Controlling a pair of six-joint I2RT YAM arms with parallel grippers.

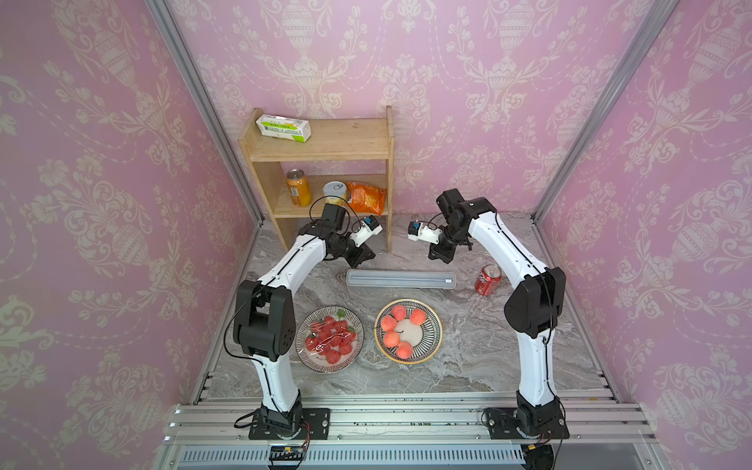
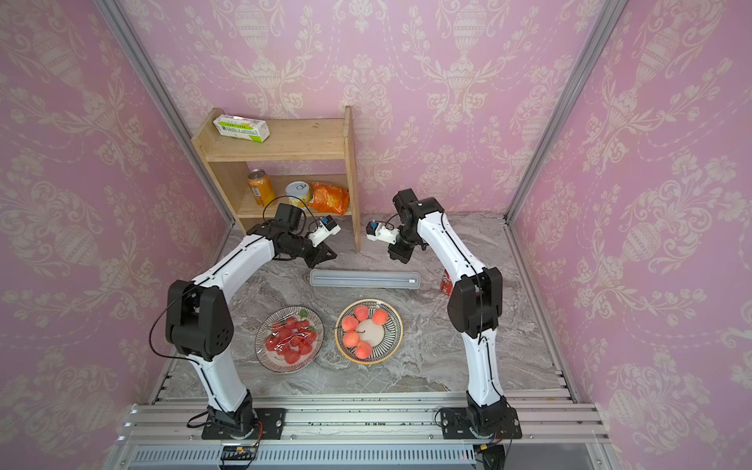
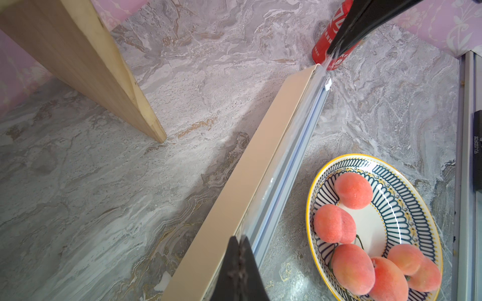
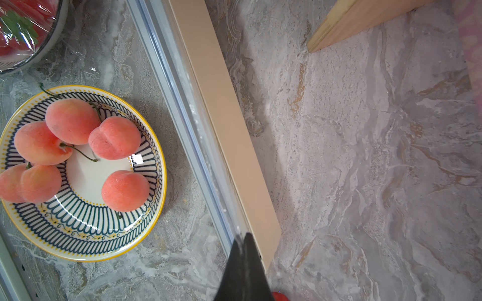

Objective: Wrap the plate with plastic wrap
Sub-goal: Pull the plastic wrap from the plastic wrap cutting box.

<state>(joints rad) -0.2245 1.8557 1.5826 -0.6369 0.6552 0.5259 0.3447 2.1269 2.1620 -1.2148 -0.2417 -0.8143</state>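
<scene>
My left claw (image 3: 239, 239) and right claw (image 4: 245, 237) sit apart, each shut, over the long cream dispenser box (image 1: 401, 279); the red drink can (image 1: 488, 279) lettering is unreadable.

Cream dispenser box (image 1: 401, 279) (grey top); blue-striped, yellow-rimmed plate (image 1: 432, 337).

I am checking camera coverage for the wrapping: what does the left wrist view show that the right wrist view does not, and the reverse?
Only the left wrist view: the left gripper, shut, over one end of the dispenser box. Only the right wrist view: the strawberry plate under plastic wrap. Both: that box, the peach plate, the shelf board, the shut right gripper.
</scene>
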